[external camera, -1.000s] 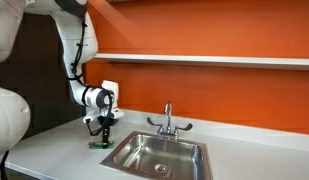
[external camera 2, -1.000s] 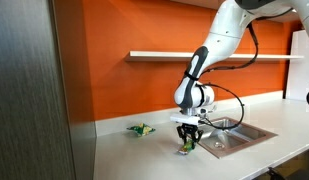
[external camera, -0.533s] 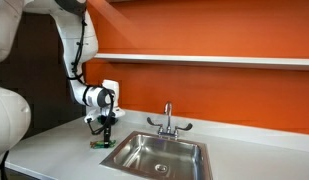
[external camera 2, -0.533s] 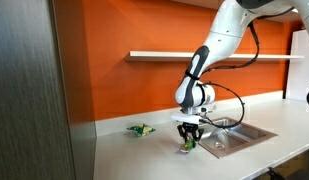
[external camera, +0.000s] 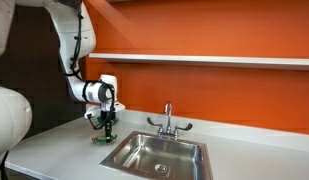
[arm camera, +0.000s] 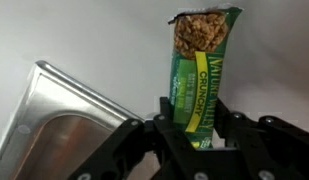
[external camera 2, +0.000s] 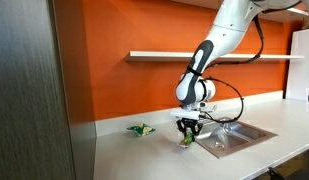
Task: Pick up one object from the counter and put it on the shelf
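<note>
My gripper (external camera: 104,127) is shut on the object, a flat green granola-bar packet (external camera: 101,138), just above the counter (external camera: 54,150) beside the sink's near corner. In the wrist view the packet (arm camera: 202,60) stands between the black fingers (arm camera: 194,135), with its printed end sticking out past them. In both exterior views the gripper (external camera 2: 187,130) points down and the packet (external camera 2: 186,141) hangs at its tips. The shelf (external camera: 214,60) is a long pale board on the orange wall, well above the gripper; it also shows in an exterior view (external camera 2: 164,55).
A stainless sink (external camera: 159,155) with a chrome tap (external camera: 167,118) lies next to the gripper; its rim shows in the wrist view (arm camera: 54,100). A lumpy green-and-yellow item (external camera 2: 141,129) lies on the counter (external camera 2: 144,158) near the wall. A dark panel (external camera 2: 34,90) stands at one end.
The gripper has risen a little with the packet held in it; the packet is now slightly off the counter.
</note>
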`<state>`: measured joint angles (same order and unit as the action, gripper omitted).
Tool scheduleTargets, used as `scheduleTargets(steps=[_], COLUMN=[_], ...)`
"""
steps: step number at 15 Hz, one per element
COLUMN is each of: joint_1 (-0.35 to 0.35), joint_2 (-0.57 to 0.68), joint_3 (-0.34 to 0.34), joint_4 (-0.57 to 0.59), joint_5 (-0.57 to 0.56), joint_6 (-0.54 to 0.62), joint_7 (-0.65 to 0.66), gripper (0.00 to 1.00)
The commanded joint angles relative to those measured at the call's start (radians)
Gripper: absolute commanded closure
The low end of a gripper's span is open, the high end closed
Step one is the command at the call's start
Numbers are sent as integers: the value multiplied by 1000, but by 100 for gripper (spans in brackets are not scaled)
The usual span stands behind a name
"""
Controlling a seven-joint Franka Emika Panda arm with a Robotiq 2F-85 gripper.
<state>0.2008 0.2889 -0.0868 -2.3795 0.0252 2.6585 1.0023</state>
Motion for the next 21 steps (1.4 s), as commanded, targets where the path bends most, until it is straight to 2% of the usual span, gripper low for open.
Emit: scheduleTargets(steps=[1,7,21], joint_1=[-9,-35,-48], joint_2=[-71,-110,-209], joint_3=[17,60,78], joint_4=[-24,-36,-89], joint_5=[-28,-5,-81], joint_6=[-53,-99,-155], joint_7=[-18,-154,-568], gripper=[82,82,82])
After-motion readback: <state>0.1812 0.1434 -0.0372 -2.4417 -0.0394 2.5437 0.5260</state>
